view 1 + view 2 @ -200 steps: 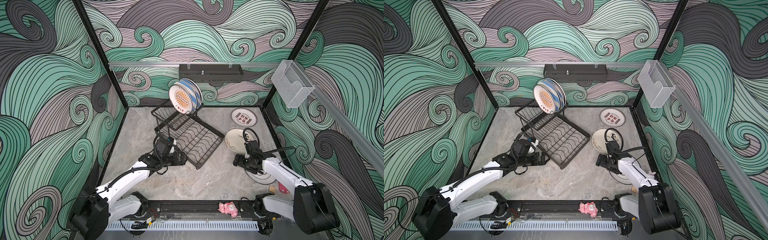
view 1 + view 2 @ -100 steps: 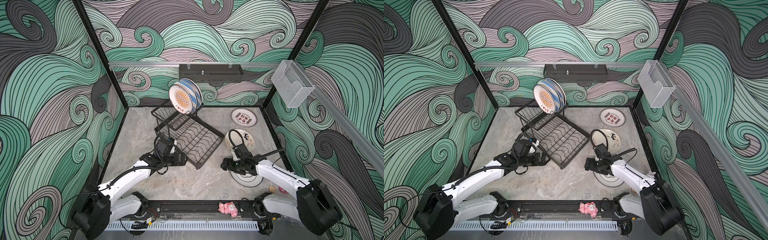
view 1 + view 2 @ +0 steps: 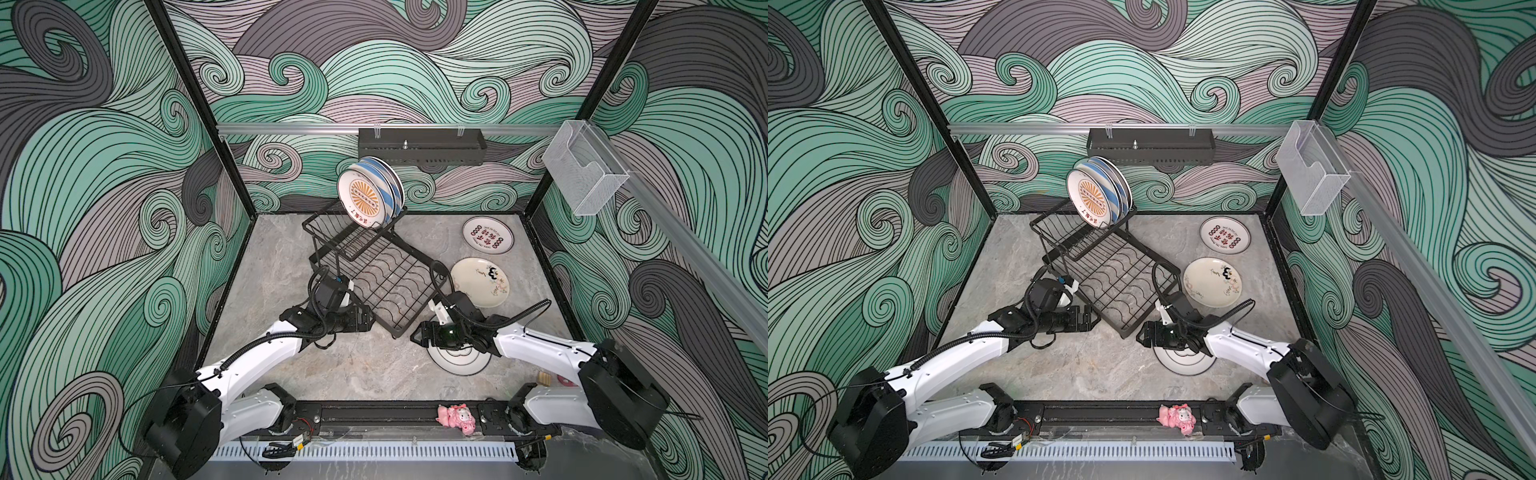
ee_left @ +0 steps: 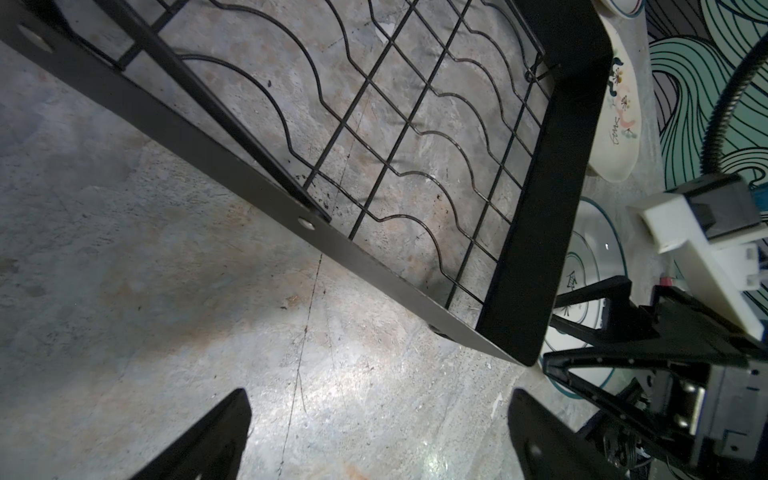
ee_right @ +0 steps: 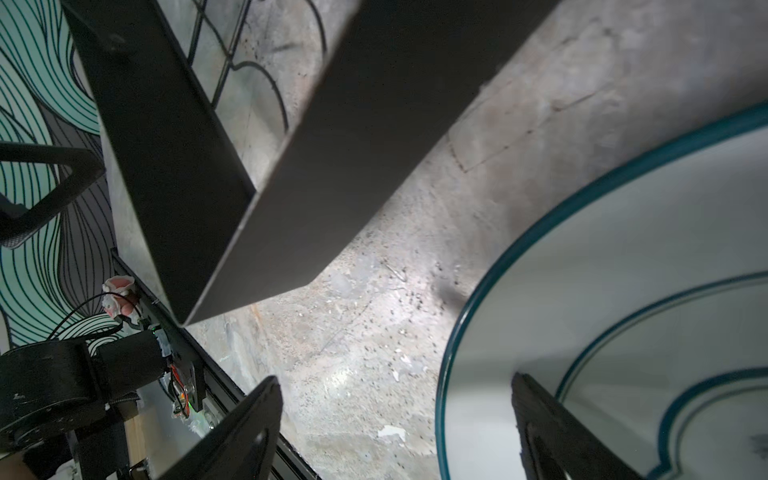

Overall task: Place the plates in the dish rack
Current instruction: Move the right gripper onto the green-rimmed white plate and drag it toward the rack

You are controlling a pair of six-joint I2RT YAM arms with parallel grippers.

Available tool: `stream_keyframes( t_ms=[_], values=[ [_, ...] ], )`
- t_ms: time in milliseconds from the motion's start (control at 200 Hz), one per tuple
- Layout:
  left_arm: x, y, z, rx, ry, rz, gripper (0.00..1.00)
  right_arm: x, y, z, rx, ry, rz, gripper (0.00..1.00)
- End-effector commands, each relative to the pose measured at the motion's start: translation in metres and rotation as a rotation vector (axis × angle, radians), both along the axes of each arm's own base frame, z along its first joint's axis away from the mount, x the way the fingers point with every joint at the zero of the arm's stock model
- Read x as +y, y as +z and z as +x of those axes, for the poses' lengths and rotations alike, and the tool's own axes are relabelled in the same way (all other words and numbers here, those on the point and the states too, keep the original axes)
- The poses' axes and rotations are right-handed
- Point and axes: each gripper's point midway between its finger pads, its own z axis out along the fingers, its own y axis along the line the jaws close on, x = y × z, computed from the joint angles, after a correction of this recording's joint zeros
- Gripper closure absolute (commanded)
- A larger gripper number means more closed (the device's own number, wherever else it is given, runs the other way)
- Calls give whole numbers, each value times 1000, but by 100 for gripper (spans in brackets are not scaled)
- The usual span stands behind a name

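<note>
The right gripper (image 5: 392, 380) is swinging from the doodle plate (image 3: 480, 282) toward the dish rack's (image 5: 374, 124) near corner, jaws narrowing slightly yet spread and empty, so a pickup seems to be starting. The green-rimmed plate (image 5: 623, 257) is lying flat just beside that corner, one finger hovering over it and the other over bare table.

R gripper (image 5: 393, 378), jaws apart, straddles rim of green-rimmed plate (image 5: 615, 257); dish rack (image 5: 332, 174) corner just beside.
</note>
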Motion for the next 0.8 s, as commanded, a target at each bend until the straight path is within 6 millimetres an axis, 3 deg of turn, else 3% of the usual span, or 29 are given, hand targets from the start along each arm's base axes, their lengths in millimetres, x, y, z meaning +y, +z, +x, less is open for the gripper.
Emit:
stream_keyframes(
  t_ms=[0, 275, 410, 470, 555, 791],
  values=[
    [2, 0, -2, -9, -8, 11, 1, 23, 9, -2, -11, 45, 57, 15],
    [4, 1, -3, -15, 0, 18, 1, 57, 20, -11, -38, 151, 93, 16],
    [4, 1, -3, -17, -5, 20, 1, 57, 26, -12, -49, 159, 76, 16],
    [4, 1, -3, -20, -11, 23, 2, 42, 32, -10, -76, 124, 20, 14],
    [6, 1, -4, -19, -12, 27, 2, 6, 40, -3, -123, 30, -103, 14],
    [4, 2, -3, -27, -11, 16, 1, -131, 39, -9, -23, -278, -405, 16]
  ],
)
